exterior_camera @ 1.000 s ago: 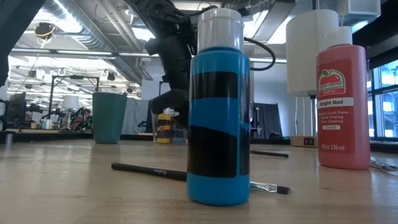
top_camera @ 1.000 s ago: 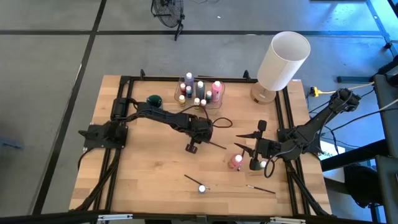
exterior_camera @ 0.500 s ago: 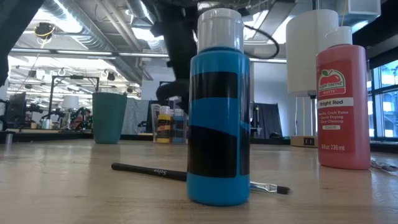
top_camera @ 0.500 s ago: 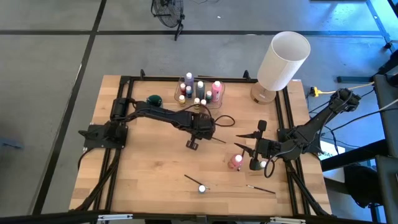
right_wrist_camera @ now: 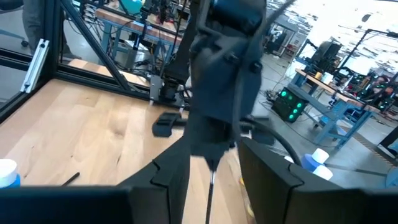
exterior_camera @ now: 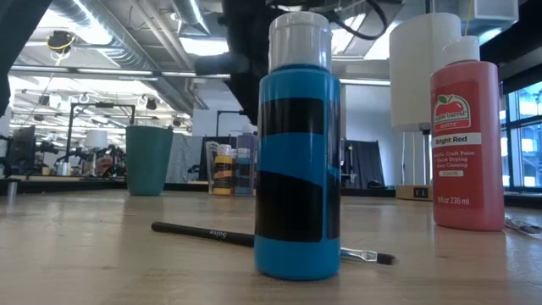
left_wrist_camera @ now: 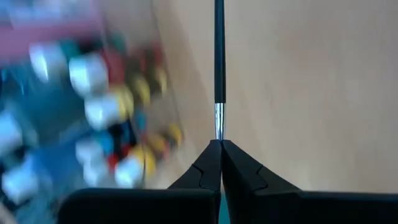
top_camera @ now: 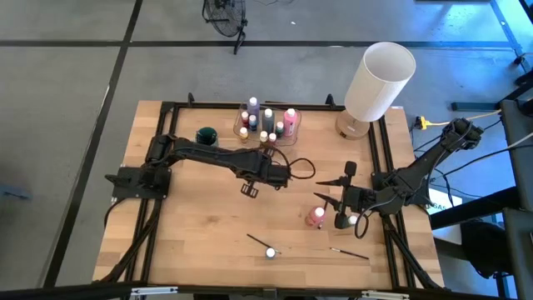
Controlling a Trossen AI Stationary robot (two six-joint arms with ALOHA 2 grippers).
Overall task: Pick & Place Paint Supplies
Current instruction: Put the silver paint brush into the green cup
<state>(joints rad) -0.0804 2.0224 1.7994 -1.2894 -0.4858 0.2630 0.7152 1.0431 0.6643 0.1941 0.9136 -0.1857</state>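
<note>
My left gripper (top_camera: 272, 177) hangs over the table's middle, shut on a thin dark-handled paintbrush (left_wrist_camera: 219, 56). In the right wrist view it shows ahead as a dark block with the brush (right_wrist_camera: 211, 180) below it. My right gripper (top_camera: 326, 189) waits open at the right, level, with nothing between its fingers. A pink bottle (top_camera: 316, 217) stands just near of it. A blue bottle (exterior_camera: 296, 161) stands on the near part of the table, with a second brush (exterior_camera: 212, 233) lying behind it. A clear container (top_camera: 268, 123) at the far edge holds several bottles. My left gripper pinches the paintbrush at its metal ferrule end (left_wrist_camera: 218, 127) between the very tips of its two shut fingers. The fingers slant steeply down and the handle (left_wrist_camera: 219, 37) runs straight on from them. The brush hangs clear of the table.
A big white cylinder (top_camera: 379, 79) stands at the far right corner and a green cup (top_camera: 206, 134) at the far left. A red bottle (exterior_camera: 466, 135) stands near the right gripper. A third brush (top_camera: 350, 252) lies near the front edge. Bare wood lies at the front left.
My left gripper has risen from the table with the paintbrush and tipped to point more steeply down, drifting a little toward the far left. The brush, which lay flat on the wood, now hangs lifted clear.
</note>
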